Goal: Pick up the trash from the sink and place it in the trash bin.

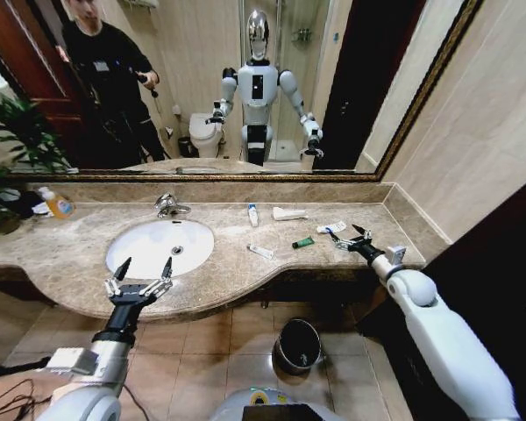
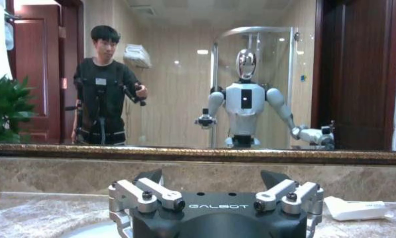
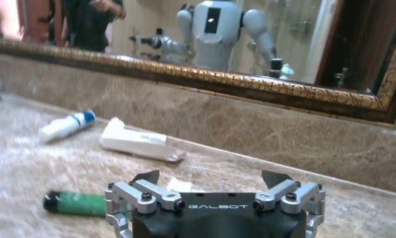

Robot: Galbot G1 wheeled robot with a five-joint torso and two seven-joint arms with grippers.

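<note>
Nothing binned yet: tubes [image 1: 261,252] and wrapper [image 1: 288,213] litter the bench; right gripper [image 1: 347,237] hovers by the green tube [image 1: 303,242], fingers apart; left gripper [image 1: 142,274] likewise.

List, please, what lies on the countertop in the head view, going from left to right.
Soap bottle → faucet → white-and-blue tube → flat white wrapper → dark green mini tube → right gripper.
</note>
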